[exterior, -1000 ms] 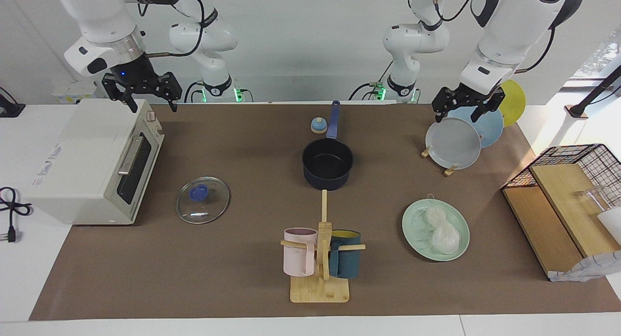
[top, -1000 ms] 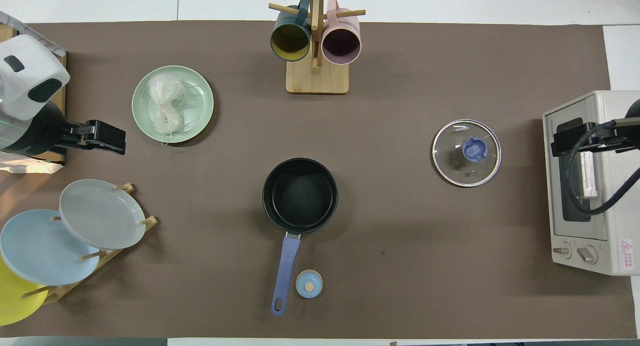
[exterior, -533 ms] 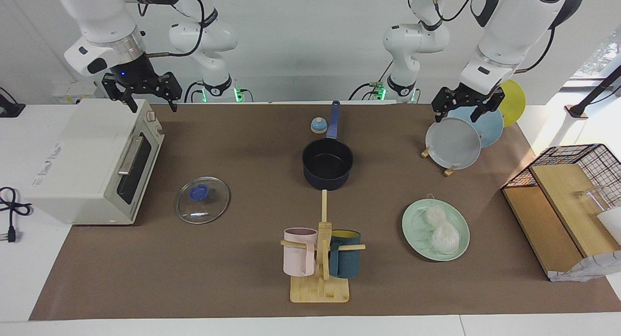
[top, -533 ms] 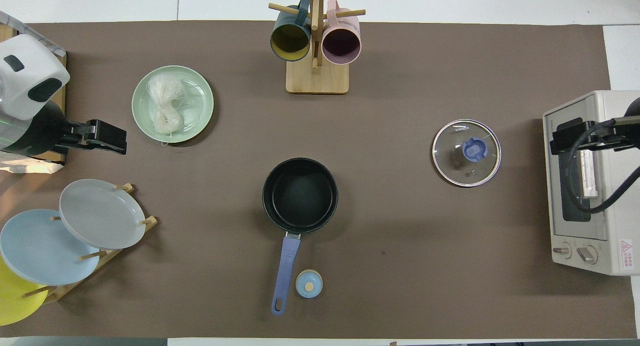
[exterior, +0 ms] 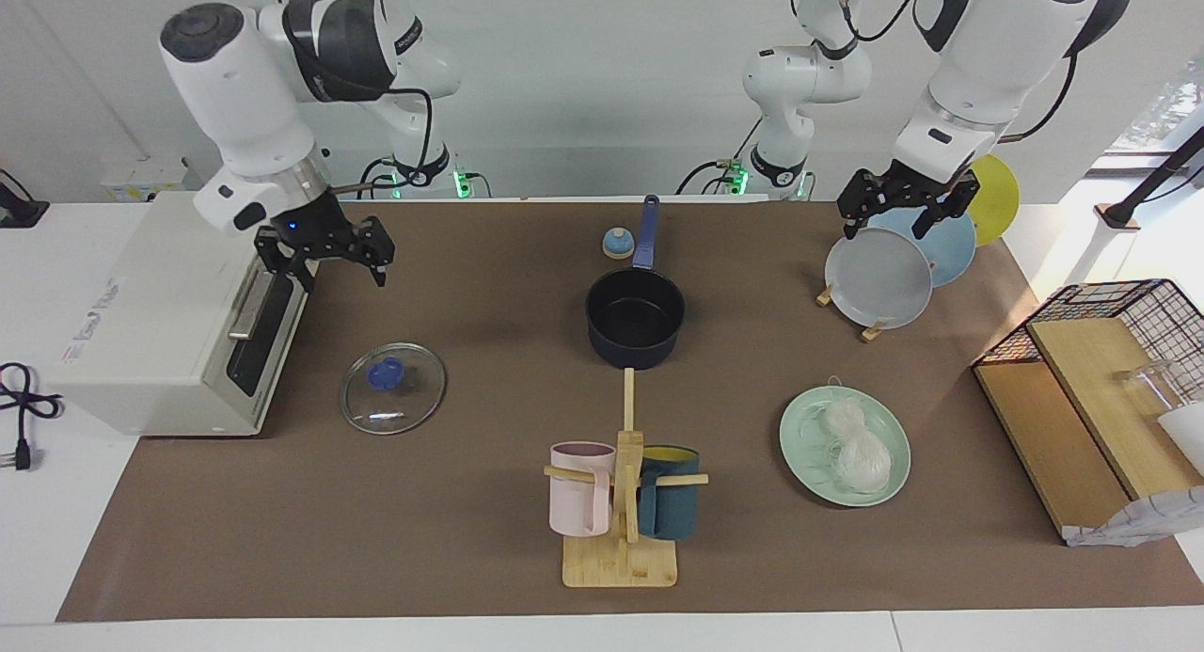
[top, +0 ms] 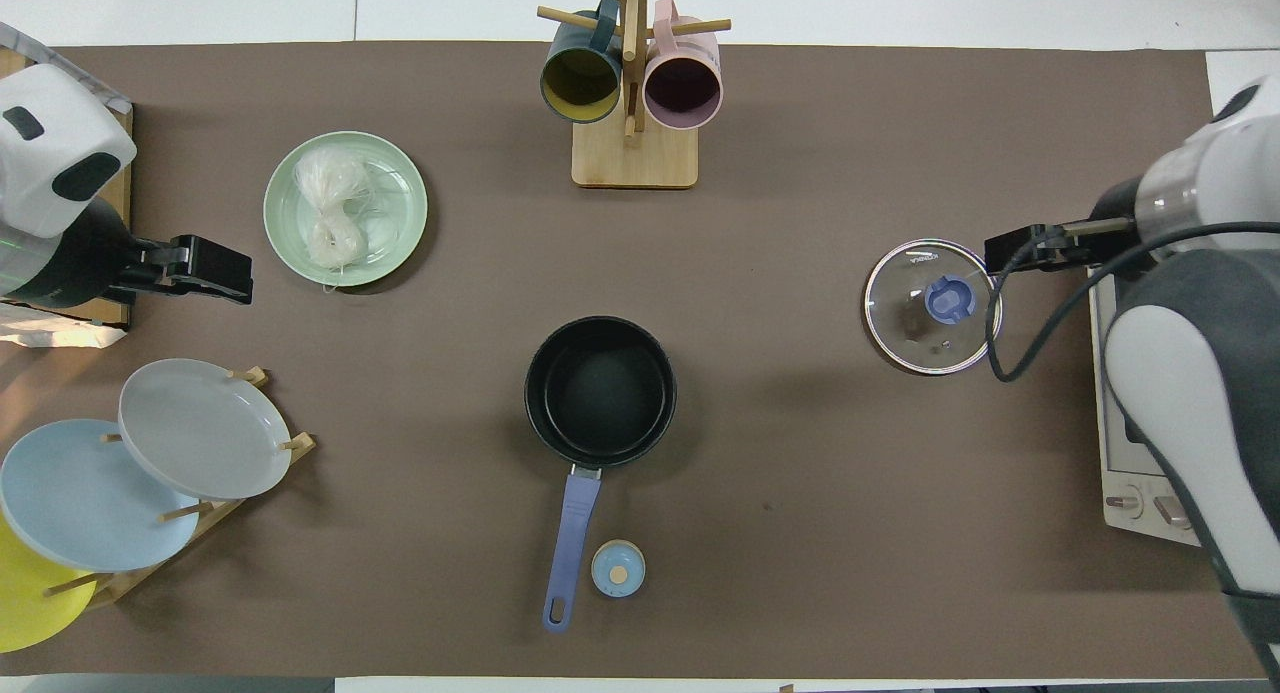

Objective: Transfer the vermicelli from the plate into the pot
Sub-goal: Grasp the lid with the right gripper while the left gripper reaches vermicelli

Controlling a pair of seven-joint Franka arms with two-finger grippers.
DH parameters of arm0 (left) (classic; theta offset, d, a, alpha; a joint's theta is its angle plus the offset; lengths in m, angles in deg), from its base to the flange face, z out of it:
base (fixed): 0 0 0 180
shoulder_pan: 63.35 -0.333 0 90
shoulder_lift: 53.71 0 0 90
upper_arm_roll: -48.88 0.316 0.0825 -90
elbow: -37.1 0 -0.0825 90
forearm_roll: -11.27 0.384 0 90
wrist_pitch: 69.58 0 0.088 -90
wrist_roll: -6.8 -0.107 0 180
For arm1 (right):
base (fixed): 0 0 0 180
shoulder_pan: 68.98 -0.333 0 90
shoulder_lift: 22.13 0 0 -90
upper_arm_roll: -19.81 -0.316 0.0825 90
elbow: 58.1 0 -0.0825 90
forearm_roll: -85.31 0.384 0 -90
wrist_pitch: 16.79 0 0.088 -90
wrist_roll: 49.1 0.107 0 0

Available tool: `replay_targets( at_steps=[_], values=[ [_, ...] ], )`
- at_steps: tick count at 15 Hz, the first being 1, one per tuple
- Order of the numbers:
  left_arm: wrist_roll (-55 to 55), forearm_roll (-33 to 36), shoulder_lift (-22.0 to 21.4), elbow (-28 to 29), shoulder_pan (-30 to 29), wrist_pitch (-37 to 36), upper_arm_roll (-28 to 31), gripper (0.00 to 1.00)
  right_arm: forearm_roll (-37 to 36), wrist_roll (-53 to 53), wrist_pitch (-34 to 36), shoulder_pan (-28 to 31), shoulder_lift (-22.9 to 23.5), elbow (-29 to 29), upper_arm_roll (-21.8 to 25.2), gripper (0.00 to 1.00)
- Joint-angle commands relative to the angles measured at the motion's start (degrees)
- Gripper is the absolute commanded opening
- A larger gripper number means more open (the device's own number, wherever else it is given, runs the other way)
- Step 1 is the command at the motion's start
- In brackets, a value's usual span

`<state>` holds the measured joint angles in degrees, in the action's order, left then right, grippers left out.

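Observation:
The vermicelli (exterior: 854, 447), two translucent white bundles, lies on a pale green plate (exterior: 800, 440) toward the left arm's end of the table; it also shows in the overhead view (top: 330, 208) on the plate (top: 402, 213). The dark navy pot (exterior: 635, 318) with a long blue handle stands empty mid-table, also in the overhead view (top: 600, 388). My left gripper (exterior: 882, 229) (top: 243, 283) is open and empty, up between the plate rack and the pale green plate. My right gripper (exterior: 344, 278) is open and empty, in the air by the toaster oven's front, beside the glass lid (top: 992, 256).
A toaster oven (exterior: 169, 304) stands at the right arm's end, with a glass lid (exterior: 393, 387) beside it. A mug tree (exterior: 621, 501) holds a pink and a teal mug. There is also a plate rack (exterior: 894, 266), a small blue timer (exterior: 616, 244) and a wire basket with boards (exterior: 1101, 370).
My right arm has swung down from above the toaster oven toward the table's middle, and its gripper now hangs by the oven's front. My left gripper has hardly moved.

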<state>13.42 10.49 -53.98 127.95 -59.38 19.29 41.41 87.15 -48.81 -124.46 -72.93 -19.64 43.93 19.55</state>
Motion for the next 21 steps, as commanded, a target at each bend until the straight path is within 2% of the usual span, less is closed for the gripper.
replay_targets(
  at_steps=[1, 3, 7, 10, 12, 16, 18, 21],
  values=[
    [0.2, -0.8, -0.2, 0.2, -0.5, 1.0, -0.1, 1.00, -0.1, -1.8, -6.4, 0.7, 5.5, 0.5, 0.0, 1.00],
    [0.3, -1.2, 0.8, 0.1, -0.5, 1.4, -0.1, 1.00, -0.1, -5.6, -11.4, 2.1, 8.3, 1.3, 0.0, 1.00],
    [0.5, -1.1, 6.1, -0.1, -0.8, 6.3, 0.1, 1.00, -0.1, -7.9, -18.6, 2.4, 9.3, 7.7, 0.0, 1.00],
    [0.6, -0.7, 12.3, -0.7, -0.8, 10.9, 0.2, 1.00, -0.1, -7.8, -20.2, 1.7, 8.9, 11.3, 0.0, 1.00],
    [0.6, 0.2, 15.8, -0.8, -0.9, 16.5, 0.7, 1.00, -0.1, -10.0, -22.7, 1.8, 9.0, 13.8, 0.0, 1.00],
    [2.0, 0.8, 21.8, -0.3, -0.8, 25.0, 1.1, 1.00, 0.0, -12.3, -25.7, 2.1, 10.6, 15.4, 0.0, 1.00],
    [2.2, 5.2, 24.3, -0.5, -0.5, 27.0, 1.1, 1.00, 0.0, -12.1, -26.7, 1.8, 11.0, 16.4, 0.0, 1.00],
    [4.5, 7.4, 27.9, -0.3, -0.3, 33.9, 1.1, 1.00, 0.0, -12.4, -26.6, 1.9, 11.0, 16.8, 0.0, 1.00]
  ],
)
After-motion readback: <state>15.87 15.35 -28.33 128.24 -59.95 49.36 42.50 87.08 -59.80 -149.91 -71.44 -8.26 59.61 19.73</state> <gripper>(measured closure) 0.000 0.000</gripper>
